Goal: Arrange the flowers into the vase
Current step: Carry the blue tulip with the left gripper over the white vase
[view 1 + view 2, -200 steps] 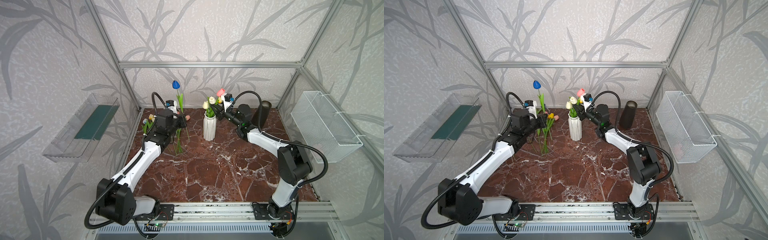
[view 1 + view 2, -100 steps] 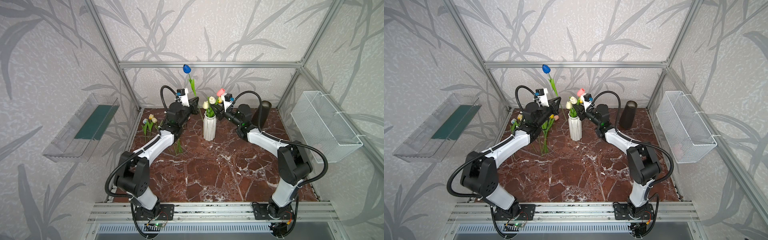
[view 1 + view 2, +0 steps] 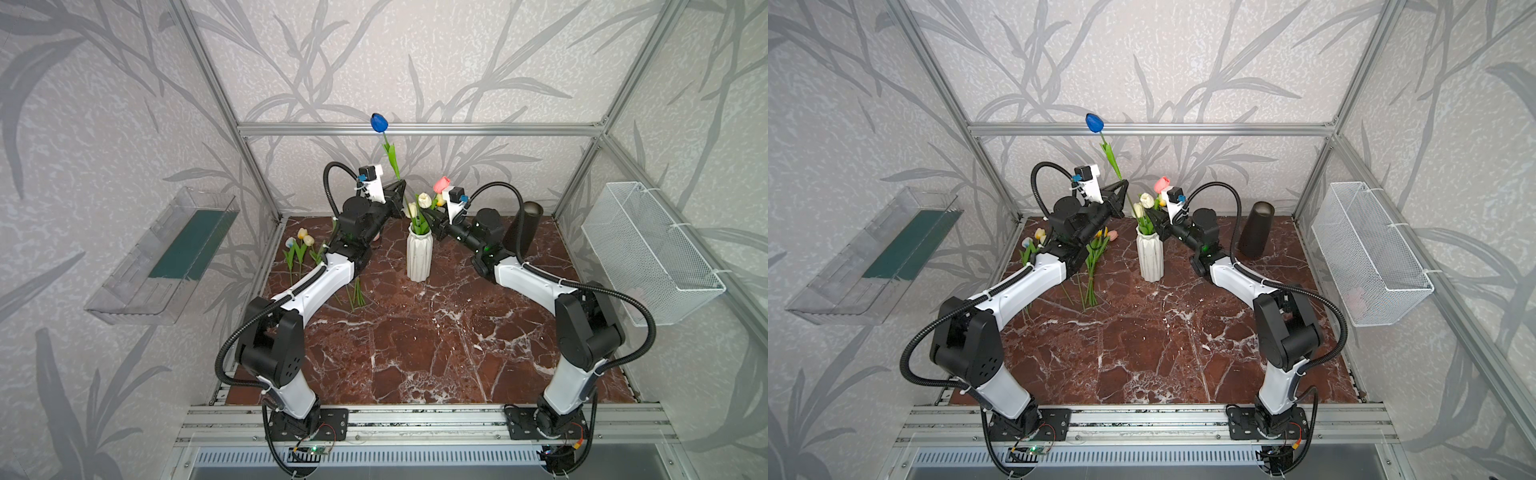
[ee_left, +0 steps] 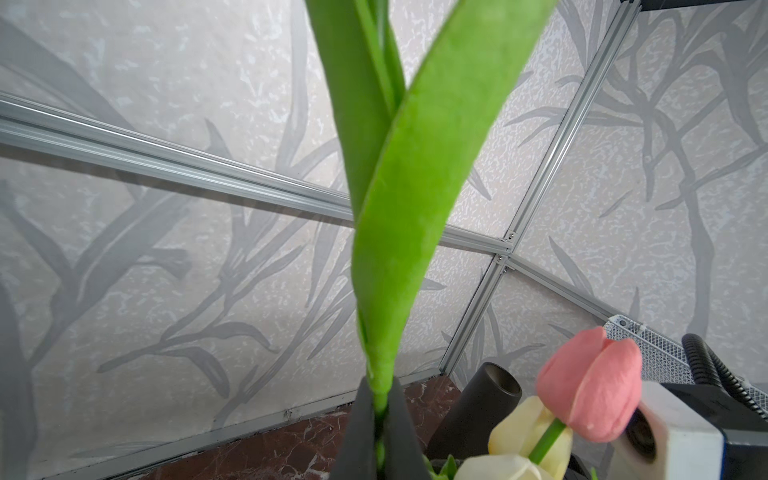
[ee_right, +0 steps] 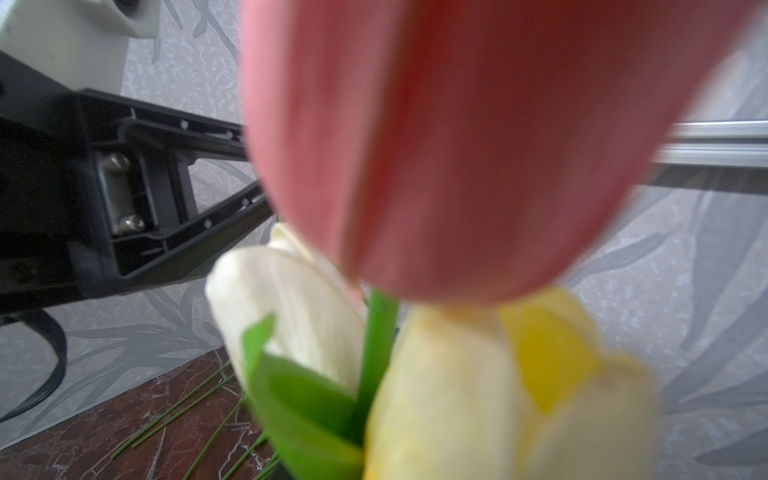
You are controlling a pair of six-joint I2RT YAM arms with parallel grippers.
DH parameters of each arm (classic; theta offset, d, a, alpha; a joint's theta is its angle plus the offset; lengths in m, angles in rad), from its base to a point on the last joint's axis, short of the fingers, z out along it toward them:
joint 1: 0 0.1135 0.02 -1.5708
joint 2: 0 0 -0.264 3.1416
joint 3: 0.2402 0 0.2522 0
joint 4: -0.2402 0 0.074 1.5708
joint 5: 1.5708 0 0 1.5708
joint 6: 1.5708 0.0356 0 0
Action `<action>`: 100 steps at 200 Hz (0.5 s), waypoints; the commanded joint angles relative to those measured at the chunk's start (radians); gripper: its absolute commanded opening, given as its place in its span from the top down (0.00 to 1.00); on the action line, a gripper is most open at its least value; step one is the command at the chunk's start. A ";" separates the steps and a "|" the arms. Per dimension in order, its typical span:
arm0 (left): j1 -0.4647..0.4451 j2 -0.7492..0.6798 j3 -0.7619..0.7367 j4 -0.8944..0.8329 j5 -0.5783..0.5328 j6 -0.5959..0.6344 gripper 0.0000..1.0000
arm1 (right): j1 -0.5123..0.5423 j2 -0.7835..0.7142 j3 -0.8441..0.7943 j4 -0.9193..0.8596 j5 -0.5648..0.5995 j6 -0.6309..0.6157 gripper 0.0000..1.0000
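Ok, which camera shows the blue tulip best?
The top views: both show the blue tulip from head down to the left claw. The left wrist view catches only its leaves and stem; the right wrist view misses it.

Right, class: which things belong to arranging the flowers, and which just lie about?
Belong: white ribbed vase; blue artificial tulip in left tool; white tulips in vase; pink tulip above it; loose tulips on marble tabletop.
Lying about: dark cylindrical container; white wire basket; clear plastic tray.

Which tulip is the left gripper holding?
The blue tulip, its stem clamped in the left gripper and head standing highest; the others stand in the white vase or lie on the table.
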 commanded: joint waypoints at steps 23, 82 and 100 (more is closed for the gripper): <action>-0.009 0.010 0.029 -0.003 -0.008 0.028 1.00 | -0.007 -0.010 0.011 0.068 0.008 0.006 0.66; -0.023 0.034 -0.040 0.072 -0.025 0.008 1.00 | -0.007 -0.015 0.005 0.064 0.010 -0.001 0.66; -0.033 0.037 -0.062 0.101 -0.027 0.003 1.00 | -0.007 -0.016 0.005 0.064 0.013 0.000 0.66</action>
